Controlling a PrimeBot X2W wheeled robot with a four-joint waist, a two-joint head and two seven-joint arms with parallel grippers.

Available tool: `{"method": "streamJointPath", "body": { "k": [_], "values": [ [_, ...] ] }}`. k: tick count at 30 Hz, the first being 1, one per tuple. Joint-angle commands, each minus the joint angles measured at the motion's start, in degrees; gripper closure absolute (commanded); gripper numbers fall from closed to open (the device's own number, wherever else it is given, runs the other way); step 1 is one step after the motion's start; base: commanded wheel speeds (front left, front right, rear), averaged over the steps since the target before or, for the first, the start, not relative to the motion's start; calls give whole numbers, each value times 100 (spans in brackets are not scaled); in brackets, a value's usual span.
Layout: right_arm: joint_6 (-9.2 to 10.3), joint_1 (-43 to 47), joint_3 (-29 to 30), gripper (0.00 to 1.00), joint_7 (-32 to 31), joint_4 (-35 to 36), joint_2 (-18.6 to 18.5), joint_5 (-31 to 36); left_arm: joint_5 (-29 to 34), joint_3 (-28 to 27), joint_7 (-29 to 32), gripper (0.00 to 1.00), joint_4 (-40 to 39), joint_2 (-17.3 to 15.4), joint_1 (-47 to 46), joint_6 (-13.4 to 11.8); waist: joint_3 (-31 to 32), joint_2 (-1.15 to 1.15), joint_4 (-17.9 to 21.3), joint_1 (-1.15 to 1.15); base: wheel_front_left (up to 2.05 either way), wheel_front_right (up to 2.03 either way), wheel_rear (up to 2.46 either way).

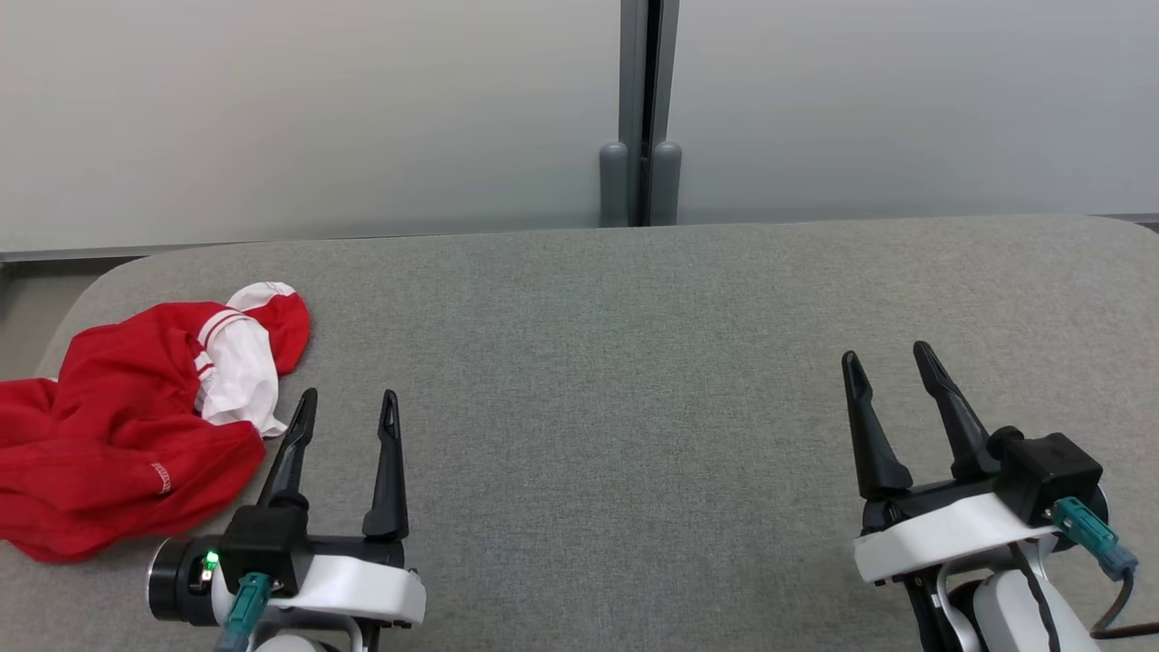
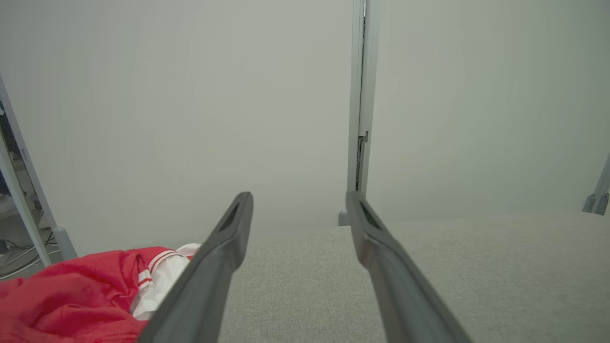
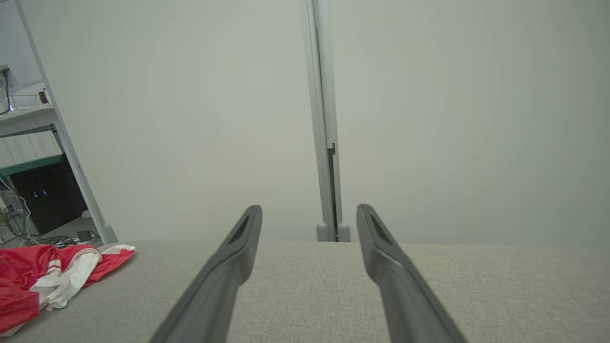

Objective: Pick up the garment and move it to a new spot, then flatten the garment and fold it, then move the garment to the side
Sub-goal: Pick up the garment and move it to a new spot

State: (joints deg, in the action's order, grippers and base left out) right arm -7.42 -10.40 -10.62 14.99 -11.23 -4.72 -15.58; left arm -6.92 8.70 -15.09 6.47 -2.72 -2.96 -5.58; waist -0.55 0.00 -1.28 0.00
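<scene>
A crumpled red garment (image 1: 118,426) with a white, red-striped sleeve lies bunched at the left edge of the grey padded table (image 1: 634,362). My left gripper (image 1: 349,403) stands open just to its right, its left fingertip close beside the white sleeve, nothing between the fingers. In the left wrist view the garment (image 2: 71,295) sits low on the left beside the open left gripper (image 2: 299,202). My right gripper (image 1: 887,355) is open over the table's right side, far from the cloth. The right wrist view has the garment (image 3: 43,276) far left of the open right gripper (image 3: 309,212).
Pale partition panels with a grey post (image 1: 641,118) stand right behind the table's far edge. The table's left corner is rounded, with floor beyond it. Shelving and cables (image 3: 28,190) show past the left end in the right wrist view.
</scene>
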Motion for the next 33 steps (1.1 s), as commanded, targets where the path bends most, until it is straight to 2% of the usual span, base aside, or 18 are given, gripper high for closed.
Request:
{"method": "streamJointPath", "body": {
  "k": [1, 10, 26, 33],
  "values": [
    [-12, 26, 3, 0, 28, -1, -11, -20, -69, -28, -12, 0, 52, -30, -25, -15, 6, 0, -40, 0, 0, 0, 0],
    [-12, 114, -71, 0, 27, -26, -5, -77, -217, -70, -12, 0, 247, -30, -43, -112, 8, 0, -498, 0, 0, 0, 0],
    [-12, 249, -222, 0, 27, -89, 60, -158, -228, -298, -11, 0, 387, -28, 132, -60, 157, 0, -1951, 0, 0, 0, 0],
    [-12, 260, -384, 0, 27, -130, 92, -215, -268, -405, -11, 0, 389, -29, 247, -51, 215, 0, -2396, 0, 0, 0, 0]
  ]
}}
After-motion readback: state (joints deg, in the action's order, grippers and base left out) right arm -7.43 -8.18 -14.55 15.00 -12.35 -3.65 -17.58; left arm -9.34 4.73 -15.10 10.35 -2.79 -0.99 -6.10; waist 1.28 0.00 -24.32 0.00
